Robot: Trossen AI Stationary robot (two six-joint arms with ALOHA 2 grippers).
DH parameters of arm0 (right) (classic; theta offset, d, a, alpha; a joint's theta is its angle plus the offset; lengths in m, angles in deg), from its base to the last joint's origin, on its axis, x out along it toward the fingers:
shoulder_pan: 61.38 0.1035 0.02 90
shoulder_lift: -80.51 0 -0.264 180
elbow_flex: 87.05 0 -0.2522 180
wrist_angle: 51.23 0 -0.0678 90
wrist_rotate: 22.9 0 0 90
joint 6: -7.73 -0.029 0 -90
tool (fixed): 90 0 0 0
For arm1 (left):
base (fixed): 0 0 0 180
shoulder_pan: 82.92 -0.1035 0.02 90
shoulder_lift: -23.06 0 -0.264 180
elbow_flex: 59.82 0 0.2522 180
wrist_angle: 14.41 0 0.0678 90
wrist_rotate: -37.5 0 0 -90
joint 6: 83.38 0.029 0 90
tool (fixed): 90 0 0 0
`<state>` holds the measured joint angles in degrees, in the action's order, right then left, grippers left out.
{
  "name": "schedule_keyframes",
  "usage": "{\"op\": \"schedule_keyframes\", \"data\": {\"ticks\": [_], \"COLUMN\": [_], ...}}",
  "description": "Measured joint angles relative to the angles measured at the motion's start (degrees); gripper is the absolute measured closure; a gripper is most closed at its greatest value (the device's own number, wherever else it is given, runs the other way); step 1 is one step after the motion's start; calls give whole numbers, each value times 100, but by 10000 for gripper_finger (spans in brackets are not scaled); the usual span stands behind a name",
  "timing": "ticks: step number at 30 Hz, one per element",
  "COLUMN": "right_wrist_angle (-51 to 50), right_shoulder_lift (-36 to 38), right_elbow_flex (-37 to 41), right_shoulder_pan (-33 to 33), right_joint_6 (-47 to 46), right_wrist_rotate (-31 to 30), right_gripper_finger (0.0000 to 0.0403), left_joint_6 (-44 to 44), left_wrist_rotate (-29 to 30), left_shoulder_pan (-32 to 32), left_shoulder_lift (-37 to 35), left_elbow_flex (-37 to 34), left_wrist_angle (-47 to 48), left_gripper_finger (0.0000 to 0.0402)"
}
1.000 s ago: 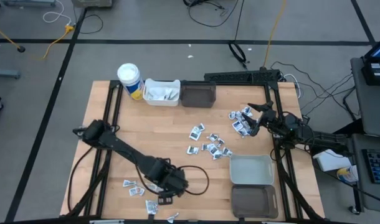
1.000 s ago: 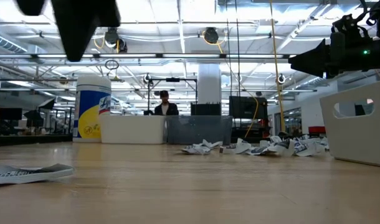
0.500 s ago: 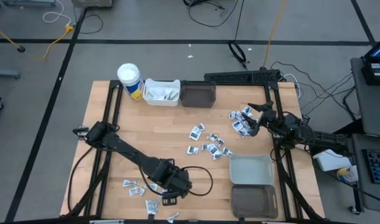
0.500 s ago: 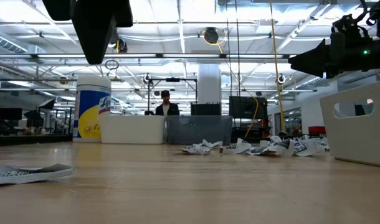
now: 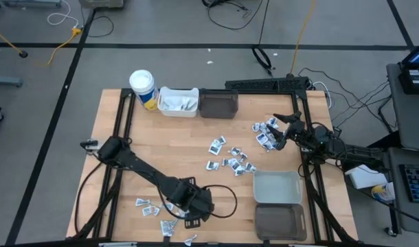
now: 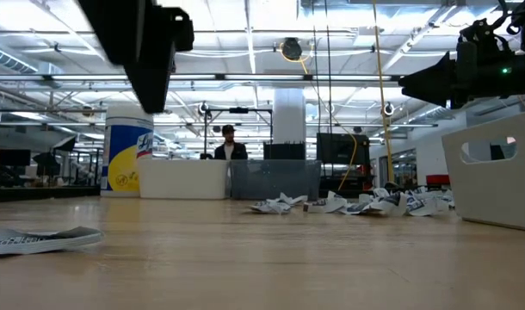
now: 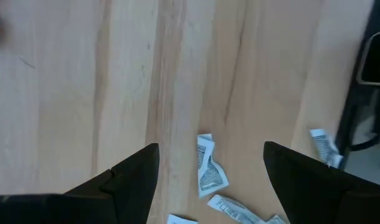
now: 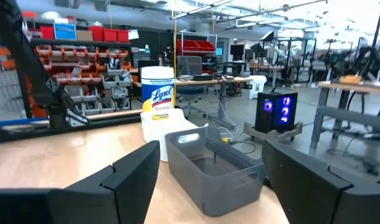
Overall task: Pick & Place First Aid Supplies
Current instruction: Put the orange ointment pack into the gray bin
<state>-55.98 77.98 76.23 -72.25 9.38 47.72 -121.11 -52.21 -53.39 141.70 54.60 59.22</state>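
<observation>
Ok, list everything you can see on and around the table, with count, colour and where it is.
first aid packets: many, white and silvery, scattered mid-table, by the right edge and near the front-left corner.
canister: one, white with a yellow band, back left.
white bin: one, back, beside the canister, packets inside.
dark bin: one, back centre.
grey bin: one, light grey, front right.
second dark bin: one, front right corner.
person: one, far behind the table.
left gripper: open, dark, above the front-left packets.
right gripper: open, dark, by the right-edge packets.
</observation>
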Motion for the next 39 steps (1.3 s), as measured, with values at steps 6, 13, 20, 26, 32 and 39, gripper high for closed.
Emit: {"op": "schedule_keyframes", "data": {"ticks": [6, 13, 20, 26, 32, 39], "right_wrist_angle": [22, -100, -200, -195, -196, -196], "right_shoulder_lift": [0, -2, -2, -2, -1, -2], "right_elbow_flex": [-1, -1, -1, -1, -1, -2], "right_shoulder_pan": [-2, 7, 8, 11, 11, 11], "right_joint_6": [-531, -1019, -1021, -1083, -1570, -2100], "right_wrist_rotate": [-3, 166, 539, 1131, 1216, 1236], "right_gripper_finger": [124, 124, 124, 124, 124, 124], "left_joint_6": [-74, -237, -300, -166, -148, -9], "left_wrist_rotate": [17, -231, -319, -754, -970, -1045], "left_shoulder_pan": [40, 134, 240, 150, 29, -114], "left_shoulder_lift": [339, 786, 1028, 993, 984, 972], "left_elbow_flex": [0, -4, -7, -263, -286, -299], "left_wrist_angle": [-17, -6, -8, -313, -282, -223], "left_gripper_finger": [108, 108, 108, 111, 178, 289]}}
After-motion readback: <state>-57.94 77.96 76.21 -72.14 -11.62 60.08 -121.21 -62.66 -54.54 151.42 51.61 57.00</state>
